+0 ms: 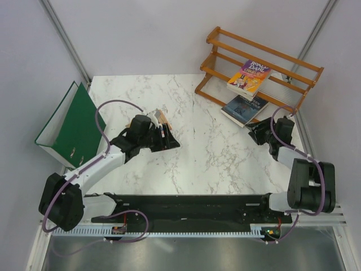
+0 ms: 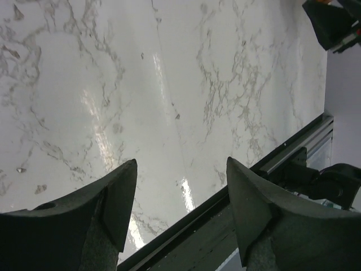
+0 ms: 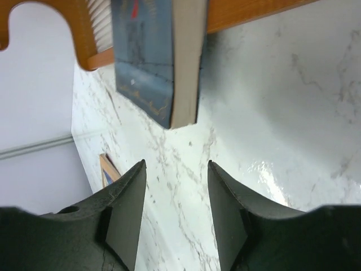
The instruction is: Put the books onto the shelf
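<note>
Books partly shelved: purple-and-yellow paperback (image 1: pixel 249 78) lying across the slats of the wooden shelf (image 1: pixel 225 42) at the far right corner of the marble table (image 1: pixel 197 152). Dark blue paperback (image 3: pixel 141 56) only propped, far end seemingly on the lowest front slat, near end jutting out above the table.

Right gripper (image 3: pixel 175 169) just short of that near end, fingers spread, holding nothing. Left gripper (image 2: pixel 180 169) near the table's middle, fingers spread over bare marble, also empty. Tan edge of a wooden object peeking out beside its wrist. Green ring binder (image 1: pixel 70 124) upright at the left edge, not part of the job.

Likely step: seating the blue paperback properly. Best done by closing squarely on the near end, lifting clear of the front slat, then sliding in flat. Worth avoiding: nudging the paperback above, or shoving the shelf backwards.
</note>
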Tool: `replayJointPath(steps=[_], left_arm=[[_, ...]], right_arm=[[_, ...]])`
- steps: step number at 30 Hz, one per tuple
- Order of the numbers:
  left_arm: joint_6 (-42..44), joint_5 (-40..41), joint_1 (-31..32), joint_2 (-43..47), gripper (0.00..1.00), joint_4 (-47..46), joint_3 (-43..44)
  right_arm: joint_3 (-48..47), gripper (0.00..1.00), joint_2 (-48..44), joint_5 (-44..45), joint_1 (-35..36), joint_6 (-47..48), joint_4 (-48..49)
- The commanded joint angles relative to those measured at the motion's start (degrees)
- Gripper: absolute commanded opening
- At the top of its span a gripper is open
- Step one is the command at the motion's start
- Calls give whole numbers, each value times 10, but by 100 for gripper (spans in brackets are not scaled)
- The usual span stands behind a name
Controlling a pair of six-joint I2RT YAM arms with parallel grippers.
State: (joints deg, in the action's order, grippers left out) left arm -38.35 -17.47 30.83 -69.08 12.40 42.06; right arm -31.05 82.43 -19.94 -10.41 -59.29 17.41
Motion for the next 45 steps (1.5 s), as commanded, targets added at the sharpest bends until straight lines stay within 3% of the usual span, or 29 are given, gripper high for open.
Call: replayJointPath(steps=[1, 6, 10, 11, 14, 17, 24, 38, 45], left_arm=[[48, 10, -37, -41, 71, 54, 79], [65, -2, -60, -74, 71, 70, 129], [74, -9, -63, -73, 71, 79, 133], [74, -5, -63, -70, 71, 80, 130], [75, -5, -64, -58, 71, 80, 117], [75, -5, -66, -44, 71, 81, 102], [78, -2, -67, -23, 71, 83, 74], [84, -7, -67, -14, 71, 81, 58], [85, -5, -67, -10, 71, 81, 57]], right_arm=[[21, 56, -96, -11, 0, 53, -89], [51, 52, -151, 0, 18, 65, -102], [18, 29, -124, 41, 84, 107, -105], [-12, 19, -111, 65, 100, 116, -110], [-65, 5, -43, 102, 163, 166, -137], [-135, 0, 33, 117, 180, 196, -151], [-241, 0, 156, 195, 181, 260, -237], [-303, 0, 198, 284, 180, 249, -284], [-318, 0, 211, 286, 158, 246, -298]])
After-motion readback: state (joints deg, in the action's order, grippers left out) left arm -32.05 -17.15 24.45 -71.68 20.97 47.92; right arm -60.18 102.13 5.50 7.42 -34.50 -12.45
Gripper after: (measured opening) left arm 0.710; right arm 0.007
